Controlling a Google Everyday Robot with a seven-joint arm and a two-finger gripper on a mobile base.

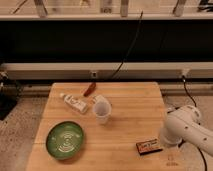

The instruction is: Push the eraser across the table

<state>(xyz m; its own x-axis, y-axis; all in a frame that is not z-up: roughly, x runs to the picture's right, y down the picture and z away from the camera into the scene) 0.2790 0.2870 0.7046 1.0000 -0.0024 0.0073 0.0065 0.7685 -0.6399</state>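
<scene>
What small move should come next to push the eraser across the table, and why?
Probably slide the gripper leftward in view, low over the table. Fingers shut, it sits just right of the eraser near the front right edge; open wood lies to the eraser's left.

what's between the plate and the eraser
Bare table in the camera view; the cup sits further back. The gripper is just right of the eraser.
</scene>
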